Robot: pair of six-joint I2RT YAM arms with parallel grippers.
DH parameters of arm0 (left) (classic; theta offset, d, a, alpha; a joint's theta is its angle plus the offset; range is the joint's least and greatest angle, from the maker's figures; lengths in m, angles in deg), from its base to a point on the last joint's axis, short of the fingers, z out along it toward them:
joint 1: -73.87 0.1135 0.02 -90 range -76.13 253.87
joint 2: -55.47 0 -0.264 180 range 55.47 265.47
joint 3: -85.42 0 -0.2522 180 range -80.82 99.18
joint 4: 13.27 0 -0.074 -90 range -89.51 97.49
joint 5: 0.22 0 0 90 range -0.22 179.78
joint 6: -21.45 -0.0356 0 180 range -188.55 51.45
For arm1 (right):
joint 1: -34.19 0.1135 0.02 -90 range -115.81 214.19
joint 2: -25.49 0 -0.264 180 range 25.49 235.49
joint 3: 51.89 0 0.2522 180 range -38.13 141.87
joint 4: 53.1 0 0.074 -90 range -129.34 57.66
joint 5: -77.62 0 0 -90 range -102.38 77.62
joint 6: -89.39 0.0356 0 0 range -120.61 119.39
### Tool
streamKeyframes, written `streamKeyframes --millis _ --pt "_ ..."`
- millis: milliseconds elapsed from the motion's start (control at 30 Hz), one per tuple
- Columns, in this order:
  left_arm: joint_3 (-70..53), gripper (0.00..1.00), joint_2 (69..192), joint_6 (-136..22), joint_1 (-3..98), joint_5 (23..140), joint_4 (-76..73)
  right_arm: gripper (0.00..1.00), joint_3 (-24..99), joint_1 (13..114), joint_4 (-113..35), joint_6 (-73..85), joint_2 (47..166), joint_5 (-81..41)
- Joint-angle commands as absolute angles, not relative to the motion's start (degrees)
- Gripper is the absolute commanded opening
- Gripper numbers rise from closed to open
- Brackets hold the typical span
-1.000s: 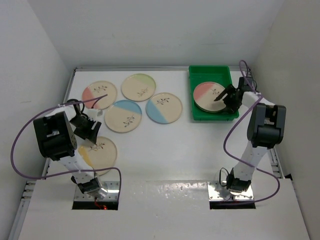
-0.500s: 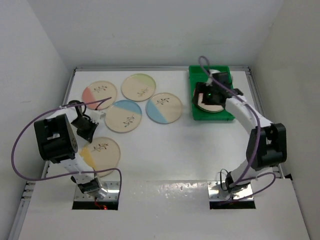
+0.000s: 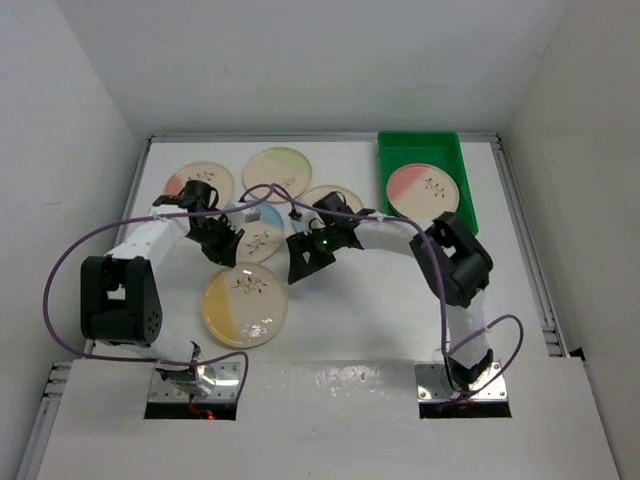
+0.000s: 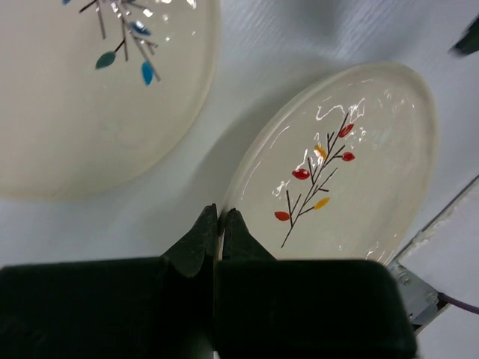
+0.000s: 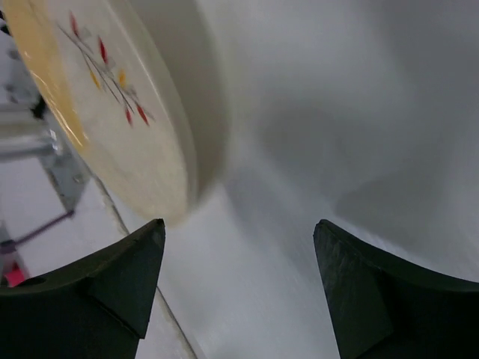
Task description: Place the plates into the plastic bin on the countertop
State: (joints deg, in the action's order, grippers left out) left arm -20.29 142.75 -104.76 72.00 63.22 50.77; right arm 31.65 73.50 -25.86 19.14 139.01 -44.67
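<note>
Showing cream yellow-sided plate (image 3: pixel 245 305) with red-and-yellow sprig, glossy, lying nearest arm bases. Pink-sided plate (image 3: pixel 423 190) sitting in green bin (image 3: pixel 392 150) at far right. Other plates (image 3: pixel 278 172) spreading over far left of glossy white tabletop (image 3: pixel 360 310), white walls (image 3: pixel 300 60) enclosing. Left jaws clamping yellow-sided plate's rim; right jaws gaping wide just beside same plate, gripping nothing.

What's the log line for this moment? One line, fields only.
left gripper: shut on yellow plate rim | right gripper: open, empty | plastic bin: pink plate inside
</note>
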Motion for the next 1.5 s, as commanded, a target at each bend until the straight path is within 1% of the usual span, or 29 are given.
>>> streamKeyframes --millis 0,33,100,133,200,233,333,367,467,500,533,600,633,667,700,767,800,867,900,933,967,1033,1067,1133,1167,1267,1300,1467 --pt "-18.6 0.0 140.8 -100.9 69.5 58.9 50.4 0.78 37.7 74.6 -33.7 25.6 143.3 -55.8" --pt "-18.6 0.0 140.8 -100.4 68.8 58.9 49.5 0.72 38.0 74.9 -36.1 26.4 145.4 -56.7" --pt "-18.6 0.0 140.8 -99.8 68.2 58.9 47.6 0.65 37.5 75.9 -38.9 27.8 146.4 -60.1" --pt "-19.1 0.0 140.8 -99.1 68.2 58.9 46.4 0.57 37.6 76.8 -41.0 30.2 147.9 -61.2" --pt "-19.1 0.0 141.5 -98.6 67.7 58.9 45.8 0.48 38.7 78.2 -40.7 30.4 149.0 -61.3" --pt "-19.1 0.0 142.0 -98.0 67.7 58.9 45.1 0.37 39.0 79.1 -39.5 30.2 150.4 -61.4" --pt "-18.5 0.0 142.0 -97.5 67.7 58.9 44.3 0.12 39.0 79.5 -39.6 30.8 150.3 -61.2" --pt "-18.5 0.0 142.0 -97.5 67.7 59.5 44.3 0.0 37.6 79.3 -39.7 30.8 149.7 -60.9" --pt "-17.3 0.0 142.0 -97.5 67.7 60.7 44.3 0.0 35.1 77.8 -40.8 30.9 145.0 -58.9" --pt "-16.8 0.0 142.0 -96.9 68.4 60.7 44.3 0.0 34.8 75.8 -40.7 31.5 144.2 -58.3" --pt "-16.0 0.05 142.0 -96.2 68.9 61.3 44.3 0.0 34.0 75.1 -40.5 31.6 141.1 -58.1" --pt "-12.5 0.27 142.6 -94.5 71.9 61.3 44.9 0.0 33.2 71.4 -39.5 31.9 138.5 -55.3" --pt "-11.2 0.36 142.6 -94.5 73.0 60.5 45.4 0.0 33.3 70.1 -37.7 31.5 137.6 -54.8" --pt "-8.6 0.46 143.1 -93.5 73.9 60.0 45.4 0.0 33.7 69.1 -36.5 31.3 134.0 -54.2" --pt "-7.4 0.49 143.7 -92.0 75.6 60.0 45.4 0.0 33.9 65.6 -34.8 31.1 130.4 -53.3" --pt "-4.1 0.53 144.8 -90.1 76.2 60.7 45.4 0.0 35.6 62.8 -33.1 30.9 128.3 -51.9" --pt "-3.2 0.53 145.5 -89.0 76.8 61.7 45.4 0.0 36.0 58.1 -32.5 31.0 127.5 -51.0" --pt "-1.9 0.53 147.7 -86.3 76.9 65.0 44.8 0.0 37.0 54.2 -33.6 33.8 124.7 -50.3" --pt "-1.4 0.53 148.3 -85.6 77.4 65.6 44.3 0.0 37.0 48.0 -34.6 35.4 123.6 -50.0" --pt "-1.4 0.53 148.3 -84.9 77.4 65.6 44.3 0.0 36.3 45.9 -35.4 37.0 123.4 -49.6" --pt "-1.4 0.53 149.0 -84.9 77.4 65.6 44.3 0.0 35.7 39.7 -38.9 41.6 122.0 -48.4" --pt "-1.4 0.53 149.0 -84.4 77.4 65.0 43.7 0.0 32.6 36.0 -41.5 46.5 121.3 -43.6" --pt "-1.4 0.54 149.0 -84.4 77.4 64.5 43.1 0.0 30.6 30.4 -43.4 47.8 120.4 -42.7" --pt "-2.1 0.54 149.0 -84.4 77.4 64.5 43.1 0.0 27.8 27.5 -45.6 51.0 120.2 -38.9" --pt "-2.1 0.54 149.0 -84.4 77.4 65.6 43.1 0.0 26.8 23.9 -46.1 52.9 120.0 -38.0" --pt "-3.4 0.54 149.7 -84.4 77.4 68.2 42.5 0.0 23.9 20.2 -48.6 55.7 120.9 -36.4" --pt "-4.1 0.58 149.7 -84.4 77.4 68.9 42.5 0.0 22.9 20.0 -50.2 56.1 121.6 -35.8" --pt "-5.8 0.58 150.8 -84.4 77.4 70.8 41.4 0.0 22.1 19.6 -50.9 55.4 125.6 -37.8"
